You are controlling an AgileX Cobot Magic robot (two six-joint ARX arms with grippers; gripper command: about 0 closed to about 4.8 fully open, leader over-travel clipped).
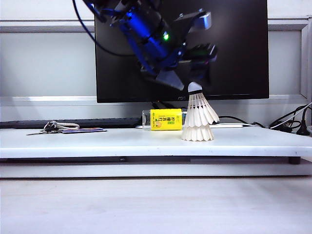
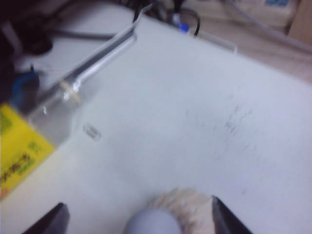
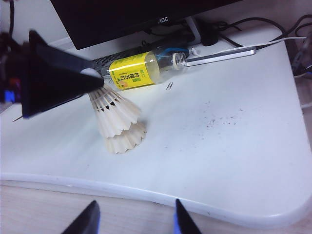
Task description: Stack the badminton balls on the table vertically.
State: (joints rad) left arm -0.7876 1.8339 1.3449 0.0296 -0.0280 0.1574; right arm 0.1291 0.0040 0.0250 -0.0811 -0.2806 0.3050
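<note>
White worktop (image 1: 97, 139) carried the badminton balls (image 1: 198, 119), nested upright just beside the yellow-labelled bottle (image 1: 165, 119). Your left gripper (image 1: 187, 68) hovered above their cork, fingers (image 2: 224, 217) apart; your right gripper (image 3: 134, 219), well back from the bottle, also gaped. You likely had featherlight, crushable, tippy skirts, best pinched by the cork.

Left pincer (image 2: 138, 219) spread wide, angled down; right pincer (image 3: 136, 217) open.

Left wrist view is blurred; shuttlecocks (image 2: 170, 214) cut by the frame edge. Bottle (image 2: 24, 141) cropped. Right gripper (image 3: 134, 217): only fingertips visible. Exterior: left arm (image 1: 146, 34) cropped above.
</note>
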